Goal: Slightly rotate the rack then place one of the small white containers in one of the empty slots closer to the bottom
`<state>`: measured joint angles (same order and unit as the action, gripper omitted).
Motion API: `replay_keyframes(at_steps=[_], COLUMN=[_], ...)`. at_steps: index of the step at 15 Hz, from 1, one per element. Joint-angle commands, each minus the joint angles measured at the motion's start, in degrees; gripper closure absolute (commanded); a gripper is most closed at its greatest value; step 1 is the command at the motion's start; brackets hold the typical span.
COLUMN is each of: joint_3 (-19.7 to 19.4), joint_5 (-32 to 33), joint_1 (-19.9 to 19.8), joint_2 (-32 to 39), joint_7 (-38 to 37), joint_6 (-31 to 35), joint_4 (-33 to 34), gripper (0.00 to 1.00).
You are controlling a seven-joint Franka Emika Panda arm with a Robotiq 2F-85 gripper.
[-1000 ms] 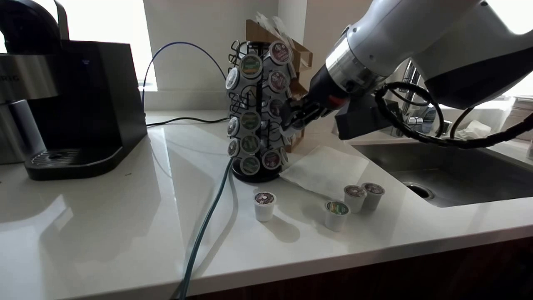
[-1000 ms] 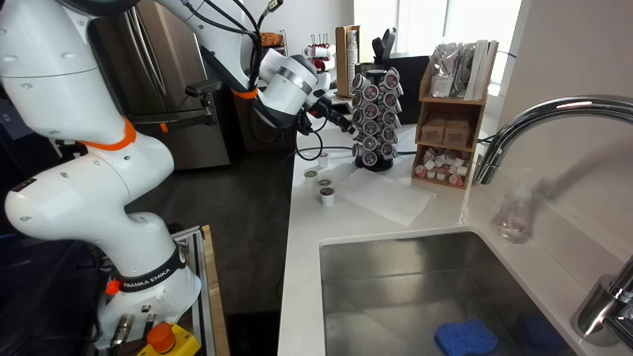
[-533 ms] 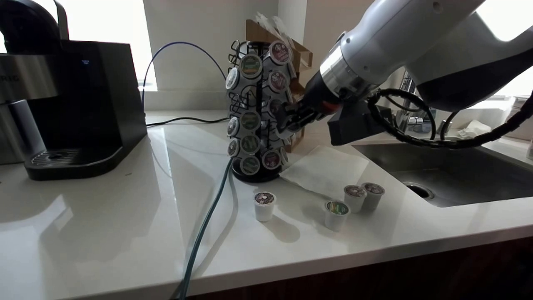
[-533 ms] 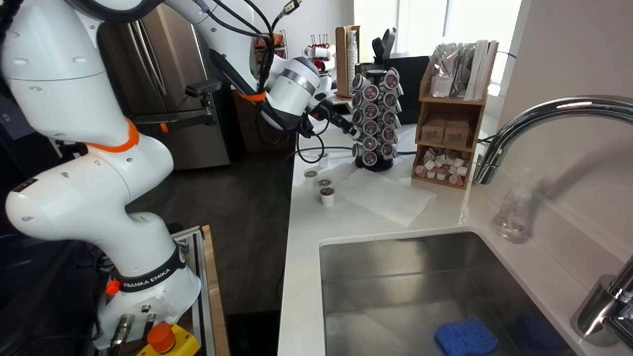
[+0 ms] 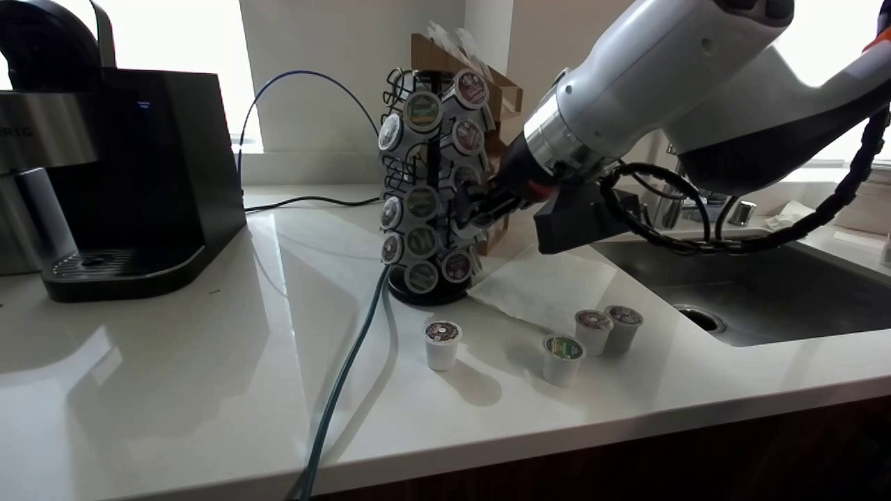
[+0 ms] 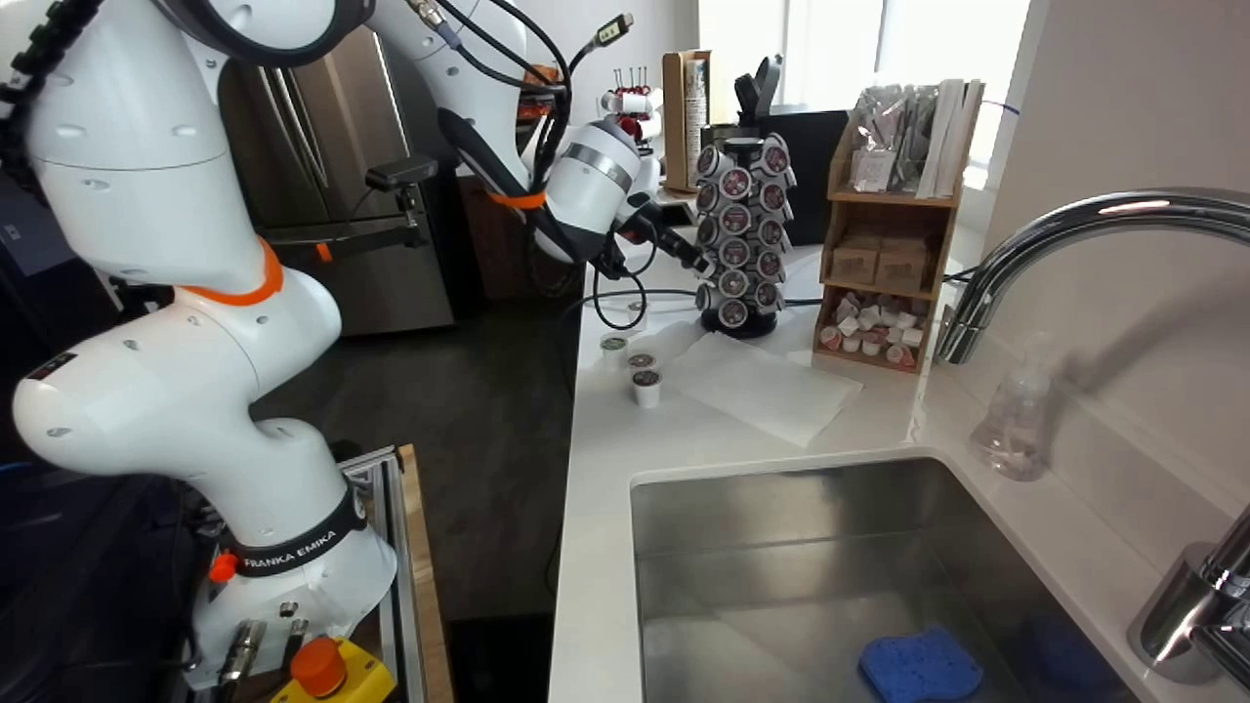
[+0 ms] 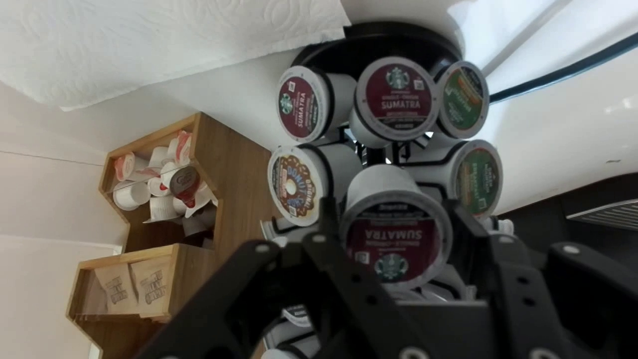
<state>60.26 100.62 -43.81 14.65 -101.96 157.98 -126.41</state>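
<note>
Dark wire is forming the rack (image 5: 431, 298), and we are taking it as our landmark. At its lower half the gripper (image 7: 392, 219) is grasping one white Sumatra pod (image 7: 396, 249), the fingers (image 7: 326, 222) bearing on opposite sides. We are reading a clear reason in that hold: the red lid is facing away from the rack while the tapered end is pointing towards it, so the narrow part is leading for entry into a ring. Above the rack's lowest row, a Donut Shop pod (image 7: 294, 184) and a green-lidded pod (image 7: 478, 179) are flanking this spot, so we are judging that a gap between them is being aimed at. Whether the pod is sitting in wire, or is serving as a push to turn the rack, we are not managing to tell. In an exterior view, a brown-topped pod (image 5: 443, 344) is standing upright in front of the rack; farther out from the rack, a green-topped pod (image 5: 562, 360) and two dark-topped pods (image 5: 594, 332) are standing close together, lids up, presumably serving as spares. Paper towel (image 5: 550, 284) is lying beside the rack's base, for reasons we are leaving open. We are flagging one risk: neighbouring lids are crowding the fingers, so letting go could be disturbing a seated pod or swinging the rack.
</note>
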Motion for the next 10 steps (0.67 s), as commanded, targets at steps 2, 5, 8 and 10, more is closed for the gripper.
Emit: replay_keyframes(at_steps=[2, 5, 8, 10], joint_3=[-0.4, -0.4, -0.5, -0.3], joint_5=[6.2, 8.1, 10.9, 13.1], joint_1=[1.4, 1.6, 1.8, 1.8], joint_2=[2.8, 2.9, 2.9, 2.6], joint_7=[-5.5, -6.9, -8.8, -10.5], joint_6=[-2.2, -2.7, -3.4, -4.0], joint_4=[1.9, 1.8, 1.6, 1.6], gripper=[0.71, 0.71, 0.71, 0.71])
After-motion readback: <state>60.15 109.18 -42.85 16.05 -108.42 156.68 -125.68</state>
